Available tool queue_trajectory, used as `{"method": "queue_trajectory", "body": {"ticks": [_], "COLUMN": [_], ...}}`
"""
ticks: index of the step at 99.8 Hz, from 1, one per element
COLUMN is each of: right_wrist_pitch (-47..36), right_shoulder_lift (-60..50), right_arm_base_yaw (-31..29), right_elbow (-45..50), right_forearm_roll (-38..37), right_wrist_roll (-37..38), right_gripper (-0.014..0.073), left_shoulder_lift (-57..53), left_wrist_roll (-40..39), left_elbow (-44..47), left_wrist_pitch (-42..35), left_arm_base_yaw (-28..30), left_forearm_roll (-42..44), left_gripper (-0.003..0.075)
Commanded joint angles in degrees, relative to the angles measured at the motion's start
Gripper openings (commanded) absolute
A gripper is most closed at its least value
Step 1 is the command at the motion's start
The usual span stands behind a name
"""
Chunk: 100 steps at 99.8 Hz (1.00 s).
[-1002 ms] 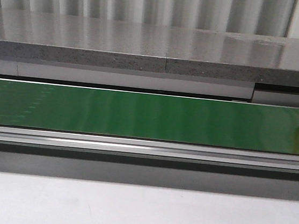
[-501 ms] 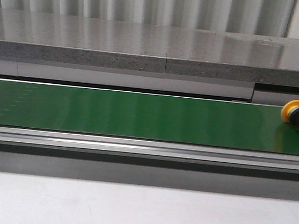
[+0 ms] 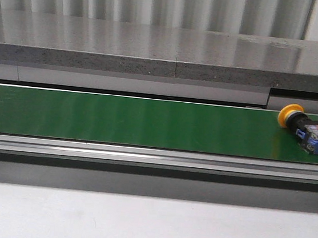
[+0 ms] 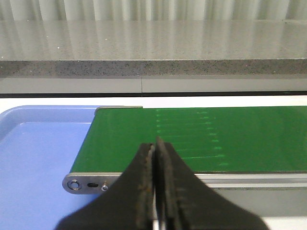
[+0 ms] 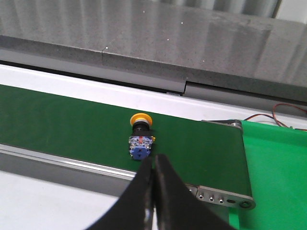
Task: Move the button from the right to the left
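Note:
The button (image 3: 309,130) lies on its side at the right end of the green conveyor belt (image 3: 147,122), orange head towards the back, blue-violet face towards the front. It also shows in the right wrist view (image 5: 141,141), just beyond my right gripper (image 5: 153,159), which is shut and empty and apart from it. My left gripper (image 4: 155,145) is shut and empty above the front rail near the belt's left end. Neither gripper shows in the front view.
A blue tray (image 4: 33,158) sits off the belt's left end. A grey stone ledge (image 3: 155,49) runs behind the belt. An aluminium rail (image 3: 143,157) edges the belt's front. A green surface (image 5: 278,177) lies past the belt's right end, with thin wires (image 5: 288,117) behind it.
The button has travelled leftwards along the belt from the right edge of the front view and is now fully in sight.

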Motion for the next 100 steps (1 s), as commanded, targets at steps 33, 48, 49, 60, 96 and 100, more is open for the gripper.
{"method": "queue_trajectory", "body": {"ticks": [33,48,49,60,96,100], "right_wrist_pitch": [-4.7,-4.7,-4.7,-4.7,-4.7,-4.7], "right_shoulder_lift": [-2.2,-2.2,-2.2,-2.2,-2.2,-2.2], "right_arm_base_yaw": [0.0,0.0,0.0,0.0,0.0,0.0], "right_elbow": [0.2,0.2,0.2,0.2,0.2,0.2], "right_forearm_roll": [0.4,0.4,0.4,0.4,0.4,0.4], "right_wrist_roll": [-0.6,-0.6,-0.6,-0.6,-0.6,-0.6], "right_gripper": [-0.0066,-0.0066,-0.0066,-0.0066,-0.0066,-0.0066], "left_shoulder_lift": [-2.0,-2.0,-2.0,-0.9,12.2,13.5], "left_wrist_roll": [-0.4,-0.4,-0.4,-0.3,-0.3,-0.3], "left_elbow": [1.4,0.7,0.5,-3.5,-18.7,-19.7], "left_wrist_pitch": [-12.8,-15.9,-15.9,-12.1,3.6,3.5], "left_arm_base_yaw": [0.0,0.0,0.0,0.0,0.0,0.0], "left_forearm_roll": [-0.3,1.6,1.7,4.0,7.4,7.4], "left_gripper": [-0.0020,-0.0020,-0.0020,-0.0020,-0.0015,0.0006]}}
